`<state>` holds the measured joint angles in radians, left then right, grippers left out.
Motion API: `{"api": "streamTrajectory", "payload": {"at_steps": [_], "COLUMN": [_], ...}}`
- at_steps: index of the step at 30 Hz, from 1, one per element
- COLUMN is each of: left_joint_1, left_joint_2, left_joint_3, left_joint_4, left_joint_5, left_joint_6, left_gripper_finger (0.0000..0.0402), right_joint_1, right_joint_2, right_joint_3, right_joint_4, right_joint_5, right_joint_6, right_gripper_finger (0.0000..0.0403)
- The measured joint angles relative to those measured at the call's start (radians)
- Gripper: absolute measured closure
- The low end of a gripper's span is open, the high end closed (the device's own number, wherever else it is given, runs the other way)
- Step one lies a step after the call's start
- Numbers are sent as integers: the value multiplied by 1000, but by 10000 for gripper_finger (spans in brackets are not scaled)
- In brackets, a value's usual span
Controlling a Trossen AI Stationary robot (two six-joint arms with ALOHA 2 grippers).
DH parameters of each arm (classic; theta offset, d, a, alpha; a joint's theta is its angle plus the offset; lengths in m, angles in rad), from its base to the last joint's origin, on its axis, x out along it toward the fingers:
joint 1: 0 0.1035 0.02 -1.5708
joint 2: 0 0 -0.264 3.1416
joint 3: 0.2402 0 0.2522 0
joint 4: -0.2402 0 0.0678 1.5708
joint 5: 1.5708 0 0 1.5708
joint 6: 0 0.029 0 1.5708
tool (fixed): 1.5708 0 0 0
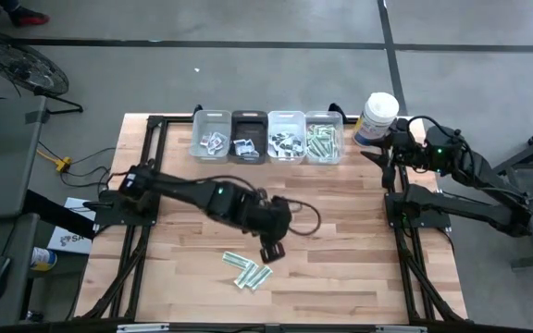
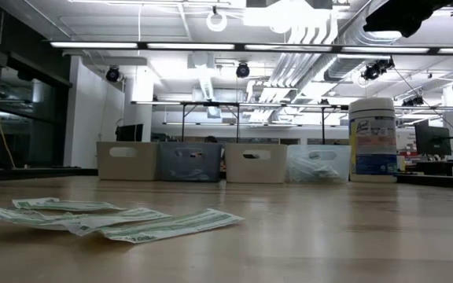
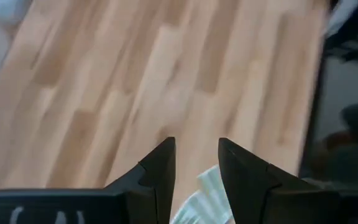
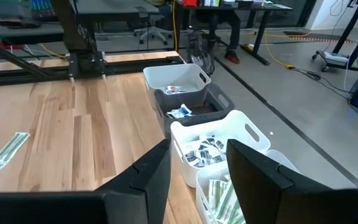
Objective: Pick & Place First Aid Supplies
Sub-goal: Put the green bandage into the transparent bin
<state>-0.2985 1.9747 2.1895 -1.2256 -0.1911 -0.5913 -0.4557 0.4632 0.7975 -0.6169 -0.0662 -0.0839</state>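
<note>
Packets point(image 1: 248, 270) of green-and-white strips lie in a small loose heap near the table's point(image 1: 359, 268) front edge. Left gripper point(image 1: 271, 250) hangs just beside and above them, fingers apart with nothing between. Right gripper point(image 1: 385, 159) waits near the back edge by the canister point(image 1: 378, 116), fingers spread, beside the bins point(image 1: 268, 137).

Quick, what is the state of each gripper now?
Left gripper: open, empty, above the green packets.
Right gripper: open, empty, near the bins.
</note>
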Motion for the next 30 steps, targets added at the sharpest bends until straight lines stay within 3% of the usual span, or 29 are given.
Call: {"api": "streamTrajectory", "payload": {"at_steps": [5, 8, 19, 30], "left_joint_1": [-34, -27, 70, 179], "left_joint_2": [0, 0, 1, -11], "left_joint_3": [0, 0, -3, -283], "left_joint_4": [99, 176, 444, 585], "left_joint_5": [-84, -103, -12, 98], "left_joint_6": [17, 102, 499, 543], "left_gripper_finger": [282, 288, 328, 330], "right_joint_1": [0, 0, 0, 0], "right_joint_2": [1, 1, 1, 1], "right_joint_3": [0, 0, 0, 0], "right_joint_4": [-1, -1, -13, -42], "right_joint_5": [-6, -11, -18, -16], "right_joint_6": [-2, -2, 42, 80], "right_gripper_finger": [253, 254, 254, 254]}}
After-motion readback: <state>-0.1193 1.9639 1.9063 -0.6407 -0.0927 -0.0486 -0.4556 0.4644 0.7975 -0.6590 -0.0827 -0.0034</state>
